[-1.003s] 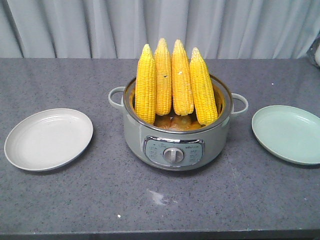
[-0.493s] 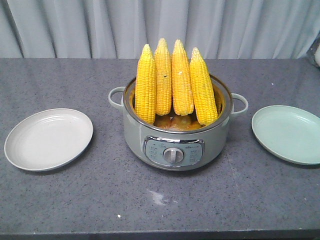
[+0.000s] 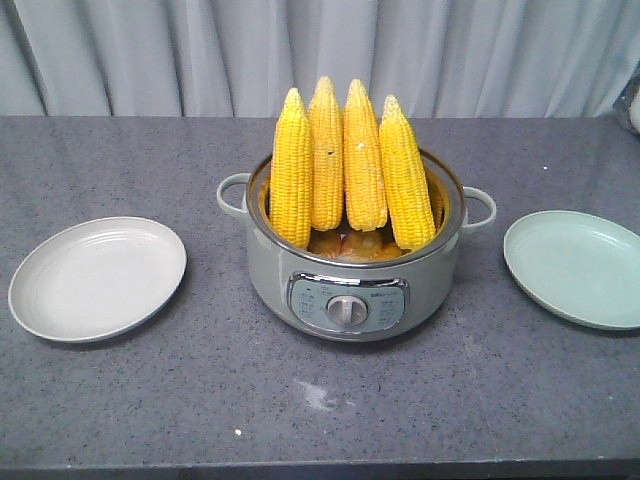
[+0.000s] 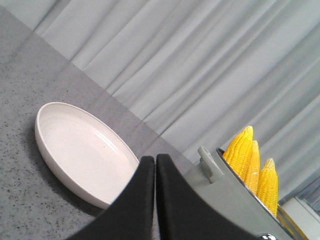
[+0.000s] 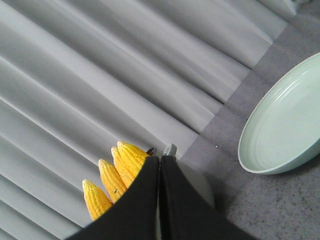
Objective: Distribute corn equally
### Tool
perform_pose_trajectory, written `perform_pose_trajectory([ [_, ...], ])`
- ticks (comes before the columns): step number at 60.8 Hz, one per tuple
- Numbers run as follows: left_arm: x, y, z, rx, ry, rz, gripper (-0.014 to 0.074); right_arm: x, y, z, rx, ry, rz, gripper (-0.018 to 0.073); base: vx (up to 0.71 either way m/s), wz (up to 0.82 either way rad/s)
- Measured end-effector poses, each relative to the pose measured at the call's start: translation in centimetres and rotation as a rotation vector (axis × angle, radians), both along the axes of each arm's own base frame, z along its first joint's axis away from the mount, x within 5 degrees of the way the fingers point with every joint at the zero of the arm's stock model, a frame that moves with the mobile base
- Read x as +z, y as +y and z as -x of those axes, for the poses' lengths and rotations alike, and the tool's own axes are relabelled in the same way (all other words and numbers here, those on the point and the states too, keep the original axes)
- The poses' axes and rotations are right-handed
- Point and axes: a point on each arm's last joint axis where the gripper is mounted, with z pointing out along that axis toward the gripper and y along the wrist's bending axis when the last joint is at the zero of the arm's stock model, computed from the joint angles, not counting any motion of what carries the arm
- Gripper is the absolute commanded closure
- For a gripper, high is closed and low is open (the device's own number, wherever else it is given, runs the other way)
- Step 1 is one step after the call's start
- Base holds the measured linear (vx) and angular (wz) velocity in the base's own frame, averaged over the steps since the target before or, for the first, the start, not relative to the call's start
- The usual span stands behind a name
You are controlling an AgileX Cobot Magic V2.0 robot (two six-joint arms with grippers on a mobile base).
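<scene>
Nothing on the bench moved since earlier frames. Corn (image 3: pixel 345 165), four cobs, stands tips-up in cooker pot (image 3: pixel 350 290) mid-bench (image 3: pixel 300 400), within easy reach. White plate (image 3: pixel 97 278) and green plate (image 3: pixel 575 268) flank it, likely for two each. Left claw (image 4: pixel 154 165) and right claw (image 5: pixel 159 165) clenched, empty

White plate (image 4: pixel 75 145), pot (image 4: pixel 222 202) and corn (image 4: pixel 242 147)
The left gripper (image 4: pixel 155 160) was squeezed closed at the bottom; the corn stood lower right.
</scene>
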Motion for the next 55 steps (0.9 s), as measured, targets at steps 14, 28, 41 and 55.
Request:
perform_pose_trajectory([
  [14,0.5,0.1,0.0,-0.017,-0.034,0.263,0.0603,0.2,-0.2,0.0,-0.009,-0.024,-0.068,0.0564,0.0,0.0],
  [28,2.2,0.7,0.4,-0.023,-0.226,0.463,0.0603,0.5,0.4,0.1,0.039,0.045,0.022,0.0564,0.0,0.0],
  [41,4.0,1.0,1.3,-0.05,-0.449,0.515,0.0603,5.0,1.1,1.3,0.094,0.055,0.281,0.0564,0.0,0.0],
  [55,7.2,-0.2,2.1,-0.122,-0.47,0.259,0.0603,10.8,1.9,1.4,0.191,0.128,0.641,0.0564,0.0,0.0],
])
